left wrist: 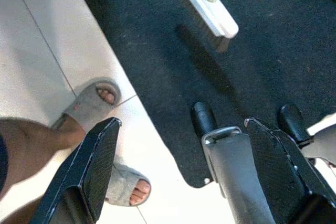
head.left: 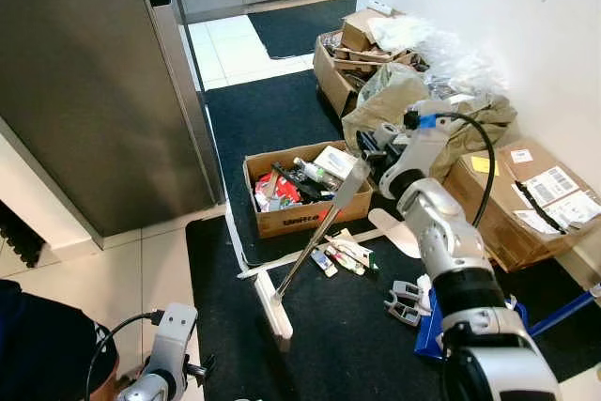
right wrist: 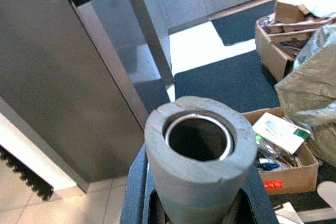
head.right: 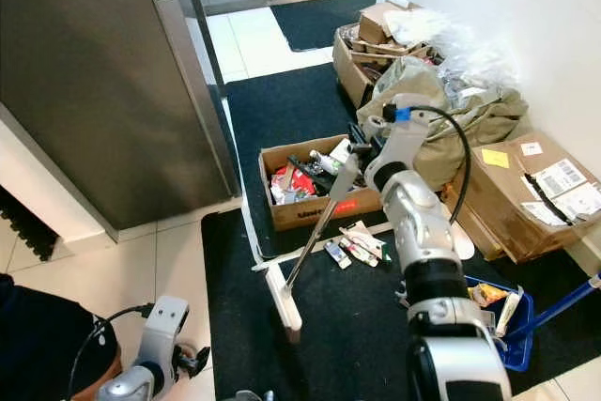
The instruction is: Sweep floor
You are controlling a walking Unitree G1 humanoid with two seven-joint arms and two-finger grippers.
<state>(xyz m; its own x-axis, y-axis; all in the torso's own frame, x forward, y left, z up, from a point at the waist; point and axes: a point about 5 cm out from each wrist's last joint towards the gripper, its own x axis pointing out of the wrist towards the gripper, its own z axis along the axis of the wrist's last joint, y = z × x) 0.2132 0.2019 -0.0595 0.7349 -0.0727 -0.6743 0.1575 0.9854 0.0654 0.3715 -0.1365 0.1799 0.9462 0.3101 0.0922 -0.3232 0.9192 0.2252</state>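
A broom with a white head (head.left: pixel 273 305) stands on the black mat (head.left: pixel 282 119), its metal handle (head.left: pixel 315 241) slanting up to the right. My right gripper (head.left: pixel 362 169) is shut on the handle's grey foam grip (right wrist: pixel 197 150) above the cardboard box of rubbish (head.left: pixel 300 196). Small packets of litter (head.left: pixel 343 255) lie on the mat just right of the broom head. My left gripper (left wrist: pixel 182 124) hangs low at the near left, open, with nothing between its fingers (left wrist: pixel 89 171). The broom head (left wrist: pixel 207 3) lies ahead of it.
A person's feet in grey slippers (left wrist: pixel 92 103) stand on the white tiles by my left gripper. A steel fridge (head.left: pixel 94 72) rises at left. Cardboard boxes (head.left: pixel 526 199) and a stuffed bag (head.left: pixel 404 100) line the right wall. A blue dustpan (head.right: pixel 498 312) sits at near right.
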